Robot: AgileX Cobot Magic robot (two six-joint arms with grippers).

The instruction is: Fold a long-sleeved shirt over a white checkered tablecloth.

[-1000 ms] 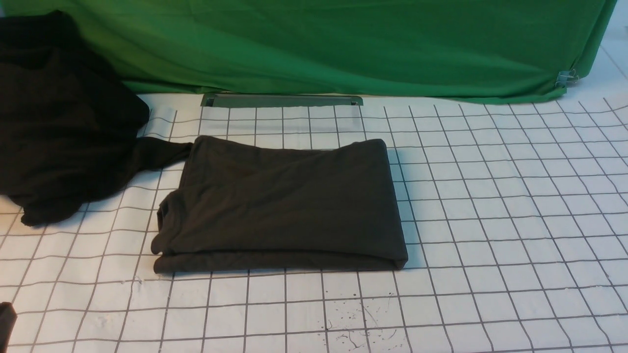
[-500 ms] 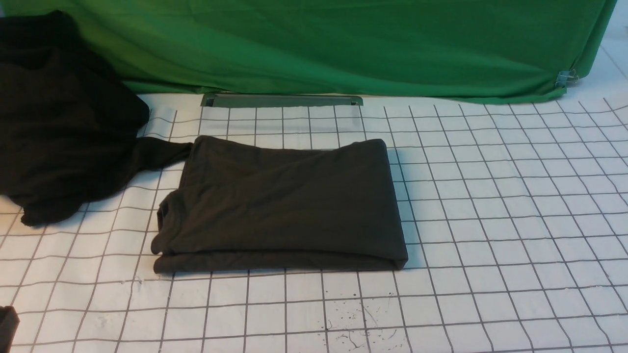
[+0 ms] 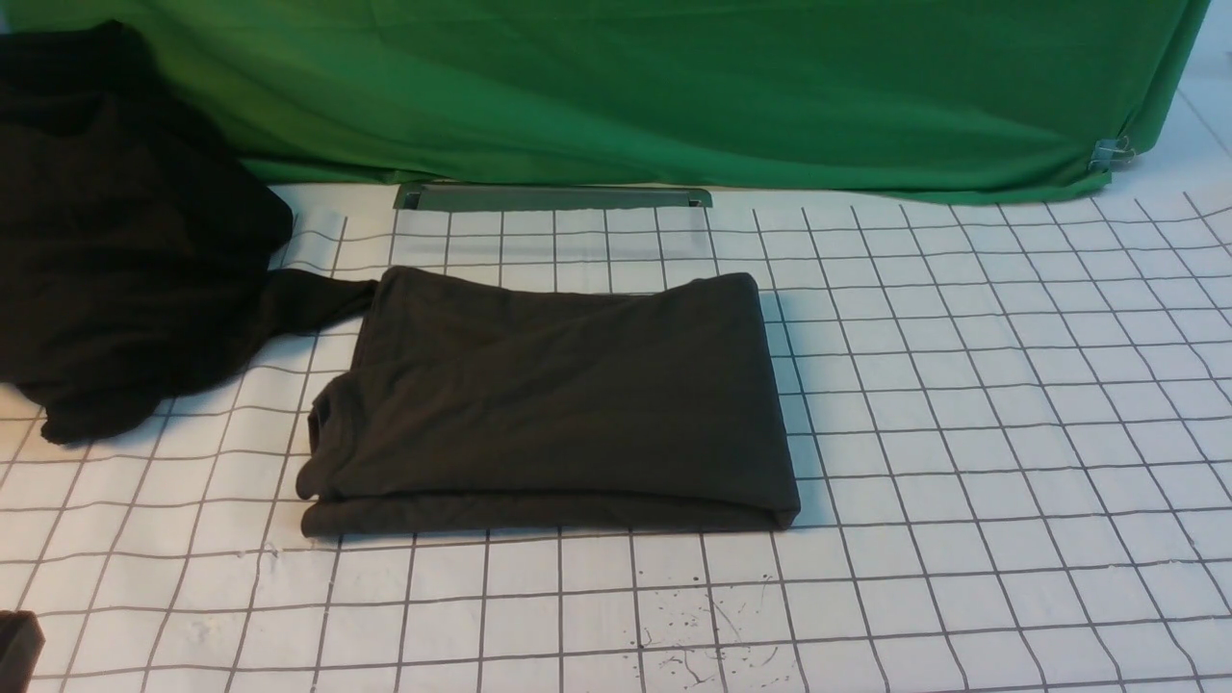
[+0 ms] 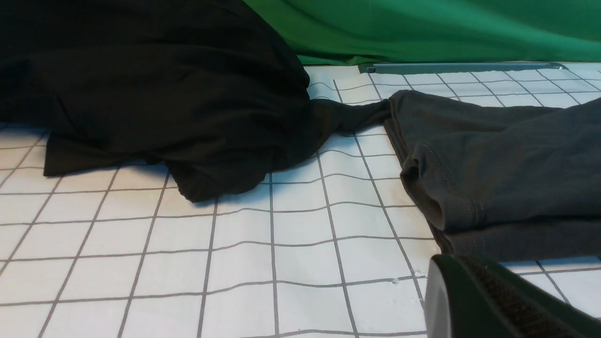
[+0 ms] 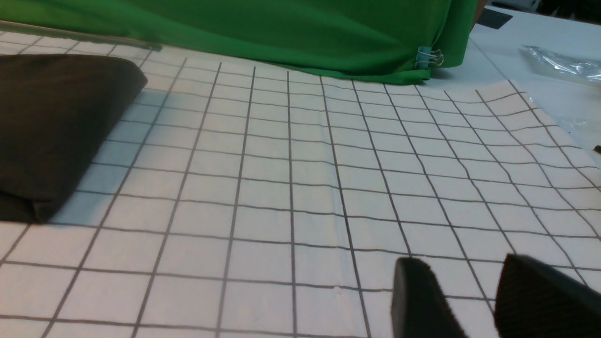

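The long-sleeved shirt (image 3: 549,399) lies folded into a dark brownish rectangle in the middle of the white checkered tablecloth (image 3: 962,433); its print is hidden. In the left wrist view the shirt (image 4: 507,164) shows its stacked, hemmed layers. My left gripper (image 3: 14,645) peeks in at the front view's lower left corner, shut and empty, its tip (image 4: 469,281) well left of the shirt's near left corner and above the table. The right gripper (image 5: 460,265) hangs open over bare tablecloth, well right of the shirt (image 5: 51,126), and is outside the front view.
A blacker shapeless heap of cloth (image 3: 115,250) sits at the far left, one strip touching the shirt's back left corner. A green cloth (image 3: 674,87) hangs along the back, with a metal bar (image 3: 553,196) at its foot and a binder clip (image 3: 1112,151) at the right.
The left gripper has sunk a little toward the bottom edge of the front view. The shirt and the heap have not moved.
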